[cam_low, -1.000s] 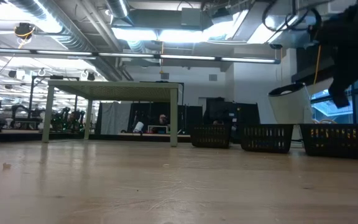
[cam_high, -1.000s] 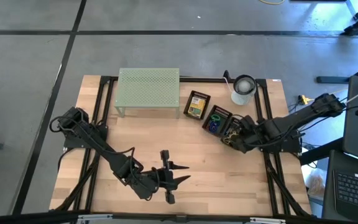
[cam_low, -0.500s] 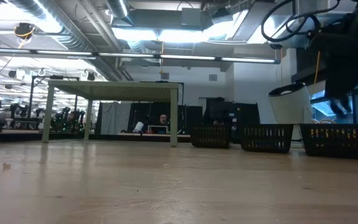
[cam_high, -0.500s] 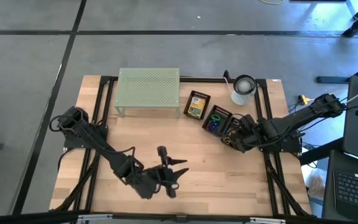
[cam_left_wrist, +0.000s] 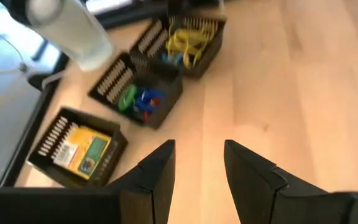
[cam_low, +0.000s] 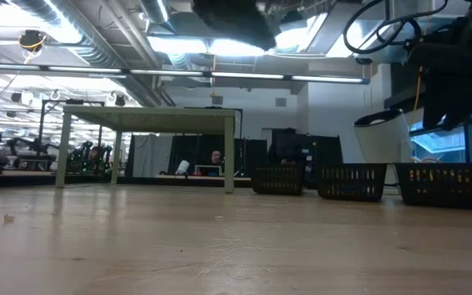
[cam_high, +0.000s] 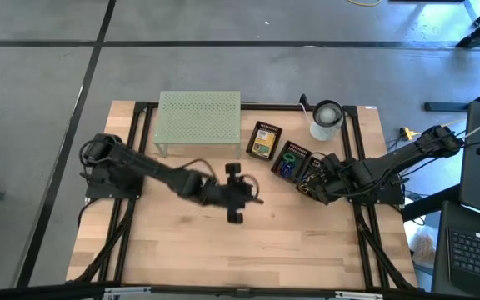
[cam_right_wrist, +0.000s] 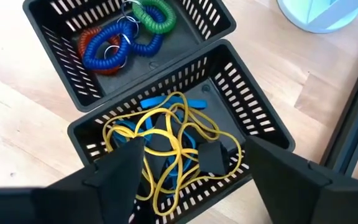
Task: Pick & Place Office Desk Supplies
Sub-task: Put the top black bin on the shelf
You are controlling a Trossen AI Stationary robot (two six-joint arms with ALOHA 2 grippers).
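Note:
Three black slotted baskets stand at the table's far right. One holds a yellow-green crayon box (cam_high: 264, 142), the middle one blue, green and red coil bands (cam_right_wrist: 124, 38), and the nearest yellow and blue rubber bands (cam_right_wrist: 163, 140) with a small black clip (cam_right_wrist: 212, 157). My right gripper (cam_right_wrist: 194, 163) hangs open just above the rubber-band basket (cam_high: 312, 173), a finger on either side of the pile, touching nothing. Over the middle of the table my left gripper (cam_high: 252, 198) is open and empty, pointing toward the baskets (cam_left_wrist: 140, 99).
A pale green perforated rack (cam_high: 199, 121) stands on its legs at the far left of the table. Behind the baskets is a white cup (cam_high: 327, 119). Bare wood lies across the near half of the table (cam_high: 248, 258). Black frame rails run along both table sides.
My left gripper has swung from near the table's front edge down and toward the far edge and slightly right, toward the baskets, and has turned to point at them. My right gripper has stayed over the rubber-band basket.

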